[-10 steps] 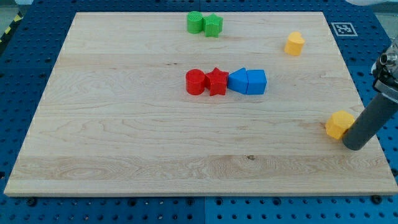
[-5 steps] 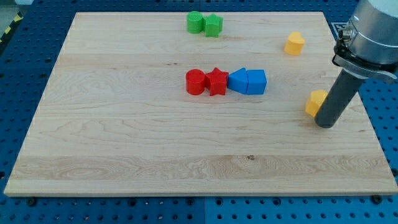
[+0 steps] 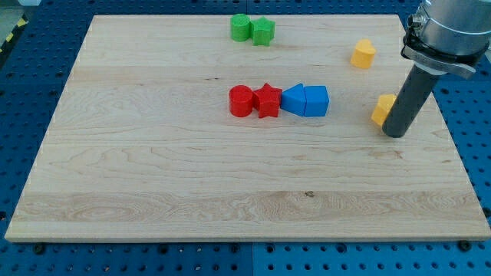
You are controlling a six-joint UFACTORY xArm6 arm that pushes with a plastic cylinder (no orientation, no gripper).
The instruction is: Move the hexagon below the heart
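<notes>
My tip (image 3: 395, 133) presses yellow hexagon (image 3: 383, 109) from its right, below yellow heart (image 3: 363, 54) — no jaws, just rod.

Straight dark grey rod, round-section, matte, down to my tip (image 3: 394, 133); silver-grey metal collar with clamp ring above
</notes>
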